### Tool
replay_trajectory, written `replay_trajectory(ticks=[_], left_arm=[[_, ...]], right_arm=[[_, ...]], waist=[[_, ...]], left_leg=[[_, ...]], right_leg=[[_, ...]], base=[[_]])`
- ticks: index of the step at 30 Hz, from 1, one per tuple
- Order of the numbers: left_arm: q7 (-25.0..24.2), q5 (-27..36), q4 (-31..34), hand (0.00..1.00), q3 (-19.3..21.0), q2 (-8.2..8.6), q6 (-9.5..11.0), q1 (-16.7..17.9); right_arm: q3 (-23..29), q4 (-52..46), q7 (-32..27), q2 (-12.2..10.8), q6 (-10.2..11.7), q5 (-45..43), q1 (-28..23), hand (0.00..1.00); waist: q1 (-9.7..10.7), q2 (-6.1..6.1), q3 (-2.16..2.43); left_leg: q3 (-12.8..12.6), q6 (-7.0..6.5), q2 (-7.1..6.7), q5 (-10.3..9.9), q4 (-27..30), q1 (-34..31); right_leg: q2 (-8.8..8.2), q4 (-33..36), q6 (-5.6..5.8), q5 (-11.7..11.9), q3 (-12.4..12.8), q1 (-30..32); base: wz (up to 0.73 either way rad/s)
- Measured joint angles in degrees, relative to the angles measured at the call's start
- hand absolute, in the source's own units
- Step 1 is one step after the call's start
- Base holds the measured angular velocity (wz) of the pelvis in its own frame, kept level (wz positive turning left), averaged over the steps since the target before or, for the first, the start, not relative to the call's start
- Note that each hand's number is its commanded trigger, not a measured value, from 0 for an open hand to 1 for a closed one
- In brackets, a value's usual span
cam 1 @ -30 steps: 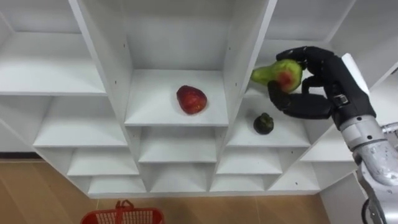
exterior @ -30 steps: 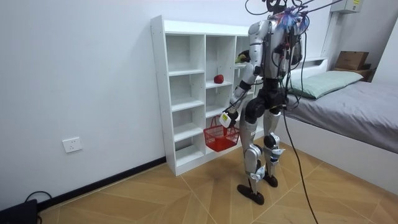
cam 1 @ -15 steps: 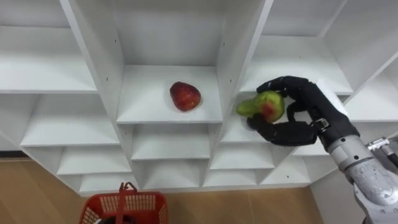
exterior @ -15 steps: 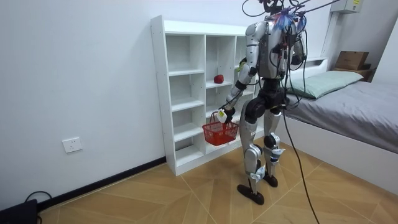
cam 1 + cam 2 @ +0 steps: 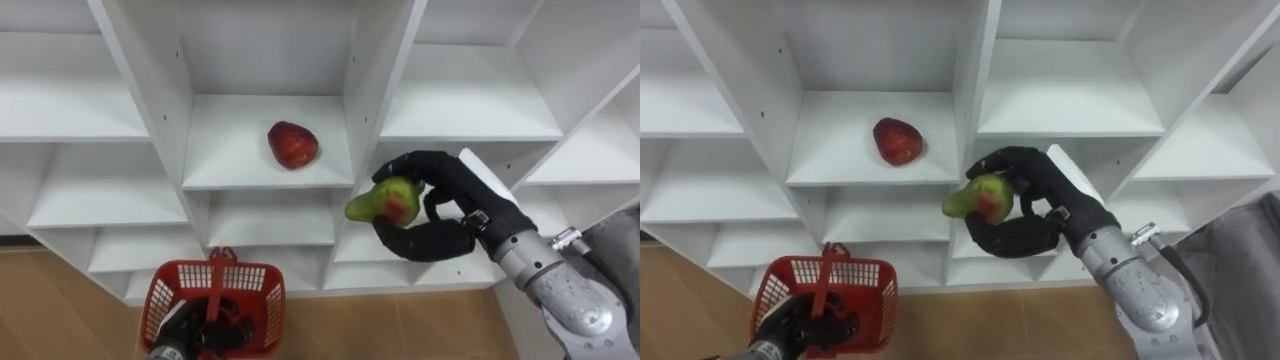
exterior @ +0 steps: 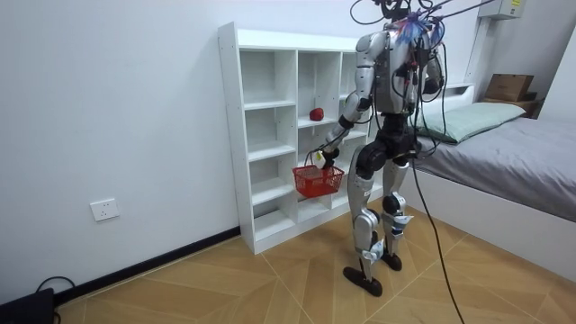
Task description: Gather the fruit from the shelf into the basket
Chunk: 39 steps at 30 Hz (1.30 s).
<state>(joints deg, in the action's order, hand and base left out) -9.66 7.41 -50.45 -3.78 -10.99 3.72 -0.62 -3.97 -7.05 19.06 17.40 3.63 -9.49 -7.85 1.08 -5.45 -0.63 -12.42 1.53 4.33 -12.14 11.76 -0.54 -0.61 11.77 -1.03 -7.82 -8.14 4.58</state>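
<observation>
- Pear (image 5: 385,201): clasped in the curled fingers of the right hand (image 5: 452,205), in front of the closet (image 5: 265,175), right of centre.
- Red apple (image 5: 292,144): on the far middle shelf.
- Left hand (image 5: 205,330): curled round the handle of the red basket (image 5: 160,300), near left.

Your right hand (image 5: 460,200) with the pear (image 5: 383,200) is out in front of the closet (image 5: 80,105), open air all round | path down-left to the red basket (image 5: 165,290) is open, but its handle (image 5: 214,275) and your left hand (image 5: 805,328) sit over the middle | apple (image 5: 292,144) has room on both sides | upright boards (image 5: 140,80) wall each shelf box
</observation>
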Motion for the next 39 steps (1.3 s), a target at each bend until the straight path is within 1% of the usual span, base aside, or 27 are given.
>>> replay_trajectory(ticks=[4,6,8,13,14,15,18,20,24,29,31,32,35,39], left_arm=[[0.1,0.0,0.0,1.0,-1.0,-0.01,1.0,-0.5],[0.0,0.0,0.0,1.0,-1.3,0.04,1.3,-1.5],[0.0,0.0,0.0,1.0,-1.9,0.04,1.7,-2.2],[-1.1,0.2,3.5,1.0,-2.1,0.12,1.8,-2.4],[-1.3,0.9,4.1,1.0,-2.3,0.31,2.0,-2.4],[-1.3,1.7,4.4,1.0,-3.3,0.26,2.2,-2.4],[-2.2,2.1,5.2,1.0,-4.5,0.48,2.7,-2.5],[-2.6,2.1,6.5,1.0,-5.0,0.75,2.8,-2.4],[-4.2,2.1,8.3,1.0,-5.4,0.83,3.6,-2.5],[-5.4,2.1,10.0,1.0,-5.5,0.99,3.7,-2.6],[-5.9,2.1,10.3,1.0,-5.6,1.03,3.8,-2.6],[-6.2,2.1,10.5,1.0,-5.6,1.1,3.8,-2.6],[-7.3,2.3,11.4,1.0,-5.7,1.38,3.8,-2.6],[-7.5,5.0,13.3,1.0,-8.0,1.43,3.8,-2.7]], right_arm=[[-0.8,1.9,0.7,-0.2,0.1,0.0,0.8,1.0],[-1.7,5.0,1.8,-0.3,0.1,-0.1,2.4,1.0],[-1.7,6.1,2.6,-0.4,0.1,-0.1,2.7,1.0],[-1.6,6.4,3.7,-1.0,0.1,-0.1,2.9,1.0],[-1.7,6.4,3.7,-1.5,0.1,-0.1,3.0,1.0],[-2.2,6.4,3.6,-1.7,0.1,0.0,3.1,1.0],[-4.1,6.6,4.0,-1.7,0.1,0.0,3.4,1.0],[-4.3,7.6,4.1,-1.8,0.7,0.0,3.6,1.0],[-4.3,9.4,4.1,-1.8,0.7,0.0,4.1,1.0],[-4.5,12.2,4.1,-1.8,1.3,0.0,5.5,1.0],[-4.5,13.8,4.1,-1.9,1.8,0.0,5.8,1.0],[-4.6,15.3,4.1,-1.9,1.8,0.1,6.2,1.0],[-4.9,17.5,4.0,-2.7,1.8,-0.3,6.7,1.0],[-6.7,19.0,3.6,-3.1,1.8,-0.3,7.1,1.0]], waist=[[0.1,-0.05,0.04],[0.0,-0.11,0.06],[-0.1,-0.09,0.05],[0.0,-0.07,0.04],[0.0,0.04,-0.02],[-0.2,0.29,-0.18],[-0.2,0.78,-0.48],[-0.3,1.05,-0.5],[-1.4,1.29,-0.43],[-2.0,1.33,-0.42],[-1.8,1.32,-0.42],[-1.7,1.31,-0.42],[-1.4,1.29,-0.4],[-1.5,1.34,-0.41]], left_leg=[[0.0,0.0,0.04,0.0,0.0,-0.4],[0.0,0.0,0.03,0.0,0.4,-1.2],[0.0,-0.01,0.03,0.0,1.0,-2.0],[0.1,-0.02,0.13,0.0,2.8,-5.0],[0.1,-0.02,0.17,0.0,3.1,-5.6],[0.1,-0.02,0.18,0.0,3.2,-5.7],[0.1,-0.04,0.22,0.0,3.6,-6.4],[0.1,-0.16,0.22,0.1,3.9,-7.1],[0.2,-0.41,0.21,0.2,3.9,-7.9],[0.2,-0.45,0.2,0.3,4.0,-8.5],[0.4,-0.45,0.16,0.3,4.2,-8.8],[0.7,-0.45,0.13,0.3,4.2,-9.0],[1.0,-0.46,0.11,0.3,5.0,-10.2],[1.5,-0.46,0.06,0.3,6.2,-11.7]], right_leg=[[-0.05,0.2,-0.01,0.0,-0.2,0.4],[-0.15,0.7,-0.02,0.0,-0.2,1.3],[-0.26,0.9,-0.01,0.0,-0.4,1.8],[-0.5,2.2,-0.06,0.0,-0.6,4.4],[-0.53,2.4,-0.11,0.1,-0.6,4.9],[-0.55,2.7,-0.12,0.1,-0.6,5.2],[-0.63,2.9,-0.27,0.2,-0.7,5.8],[-0.89,3.0,-0.34,0.2,-1.3,6.2],[-1.1,3.1,-0.44,0.3,-1.6,7.0],[-1.34,3.4,-0.46,0.3,-1.6,7.7],[-1.41,3.3,-0.45,0.3,-2.0,7.7],[-1.46,3.3,-0.45,0.3,-2.8,7.7],[-1.73,3.4,-0.43,0.3,-3.2,8.5],[-2.0,4.3,-0.44,0.3,-3.6,9.5]], base=[[0.01],[0.0],[0.02],[0.03],[0.0],[0.0],[0.0],[0.08],[0.01],[0.0],[0.07],[0.11],[0.07],[0.06]])
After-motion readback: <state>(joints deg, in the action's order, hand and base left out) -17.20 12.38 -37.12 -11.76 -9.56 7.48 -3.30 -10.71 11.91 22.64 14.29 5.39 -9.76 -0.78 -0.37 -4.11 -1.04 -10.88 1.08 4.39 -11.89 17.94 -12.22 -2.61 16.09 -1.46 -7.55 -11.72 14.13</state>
